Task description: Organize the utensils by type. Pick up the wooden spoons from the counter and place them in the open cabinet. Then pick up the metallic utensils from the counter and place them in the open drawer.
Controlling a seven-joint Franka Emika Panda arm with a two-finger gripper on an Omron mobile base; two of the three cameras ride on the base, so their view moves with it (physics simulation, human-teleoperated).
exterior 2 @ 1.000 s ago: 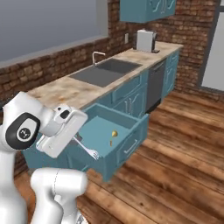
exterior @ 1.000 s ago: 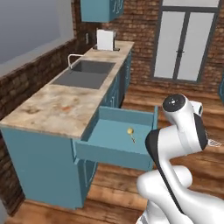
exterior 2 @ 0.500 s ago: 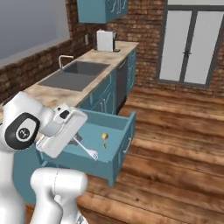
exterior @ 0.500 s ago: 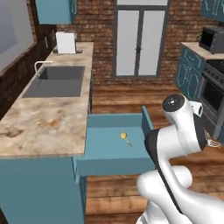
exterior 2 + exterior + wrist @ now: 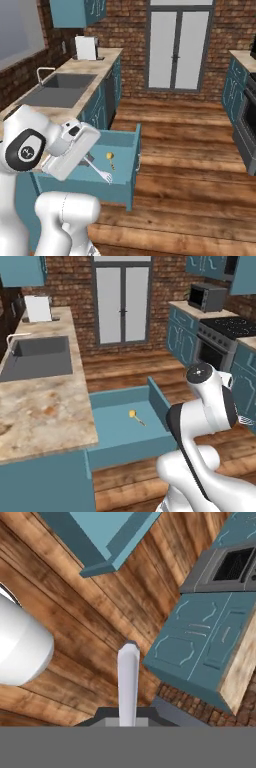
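The counter [image 5: 45, 411] is lying left of the drawer [image 5: 125, 428], with no wooden spoons on its visible part. Inside the drawer a yellow-ended utensil [image 5: 136, 417] is resting. Right of the drawer, the gripper [image 5: 95, 167] is clamping a silver fork [image 5: 102, 173] over the floor. The metallic step is probably underway; next, it needs moving over the drawer, lowering and releasing.

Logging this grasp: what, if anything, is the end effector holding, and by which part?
A silver fork, one of the metallic utensils. The end effector grips it by the handle, and the tines point away over the floor.
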